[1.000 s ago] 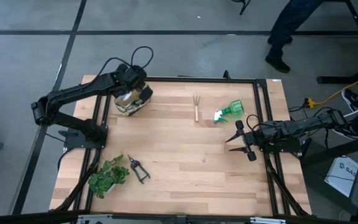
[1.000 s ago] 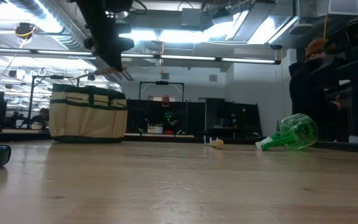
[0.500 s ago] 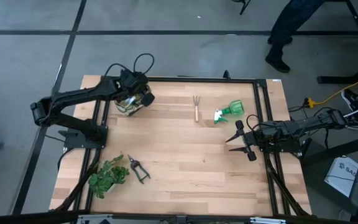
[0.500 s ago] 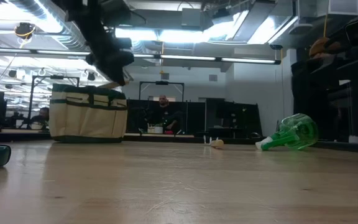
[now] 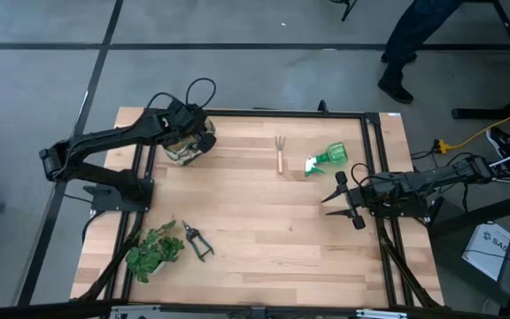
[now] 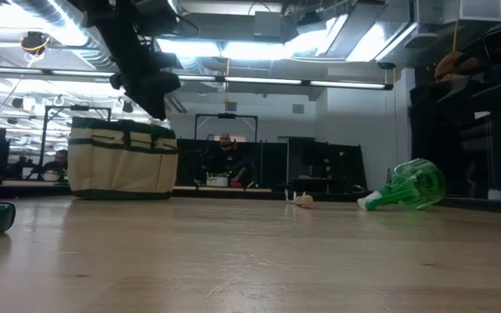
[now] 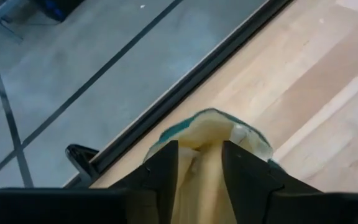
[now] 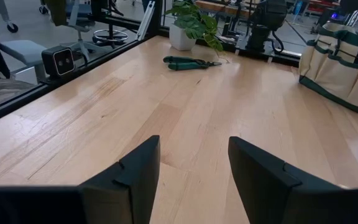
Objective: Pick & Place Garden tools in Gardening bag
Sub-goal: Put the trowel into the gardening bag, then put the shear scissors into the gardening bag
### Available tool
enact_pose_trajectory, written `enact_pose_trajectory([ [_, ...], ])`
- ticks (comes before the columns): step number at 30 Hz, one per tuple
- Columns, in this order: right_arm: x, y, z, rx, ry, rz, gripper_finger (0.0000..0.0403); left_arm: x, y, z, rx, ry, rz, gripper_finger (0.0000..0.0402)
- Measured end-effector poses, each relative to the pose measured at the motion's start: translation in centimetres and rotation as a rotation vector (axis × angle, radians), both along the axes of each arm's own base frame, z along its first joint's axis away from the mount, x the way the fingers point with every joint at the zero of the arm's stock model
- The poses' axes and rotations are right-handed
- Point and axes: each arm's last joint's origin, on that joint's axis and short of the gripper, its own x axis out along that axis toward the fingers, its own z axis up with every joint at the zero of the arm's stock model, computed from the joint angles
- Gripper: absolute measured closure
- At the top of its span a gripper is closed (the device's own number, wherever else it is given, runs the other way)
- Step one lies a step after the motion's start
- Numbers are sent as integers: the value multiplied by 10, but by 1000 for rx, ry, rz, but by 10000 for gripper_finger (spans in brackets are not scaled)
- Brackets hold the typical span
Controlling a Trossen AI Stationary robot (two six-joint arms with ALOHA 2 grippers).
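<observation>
The gardening bag [image 5: 177,152], cream with dark green trim, stands at the table's far left; it also shows in the low view [image 6: 124,161]. My left gripper [image 5: 197,137] hangs just above its open top, fingers apart, with the tan inside [image 7: 211,127] showing between them. The hand rake [image 5: 280,152] and the green spray bottle [image 5: 328,158] lie at the far middle. The green-handled pruning shears [image 5: 196,239] lie at the near left. The trowel is out of view. My right gripper [image 5: 343,199] is open and empty at the table's right.
A leafy green plant [image 5: 153,252] in a white pot stands at the near left corner, beside the shears. The bare wooden table top [image 5: 264,221] stretches between the two arms. A person stands beyond the far right edge [image 5: 414,44].
My left gripper has gone down toward the bag's open top and a little toward the table's near edge. A pale thing with a metal end that stuck out under its fingers a second ago no longer shows.
</observation>
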Motion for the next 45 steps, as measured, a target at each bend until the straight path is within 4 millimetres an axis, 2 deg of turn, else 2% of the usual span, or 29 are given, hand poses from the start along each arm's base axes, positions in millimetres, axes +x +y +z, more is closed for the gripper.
enact_pose_trajectory([
  [4,0,0,0,0,0,0,210,-1,-1,2,2,-9,-3,265],
  [9,0,0,0,0,0,0,210,-6,-10,14,1,-93,-48,253],
  [17,0,0,0,0,1,0,210,-10,-41,39,-92,-305,-324,251],
  [23,0,0,0,0,0,0,210,0,-77,42,-203,-367,-541,257],
  [34,0,0,0,0,0,0,210,25,-159,44,-261,-448,-917,258],
  [40,0,0,0,0,1,0,210,33,-196,27,-408,-410,-917,258],
  [45,0,0,0,0,0,0,210,40,-222,7,-433,-323,-926,258],
])
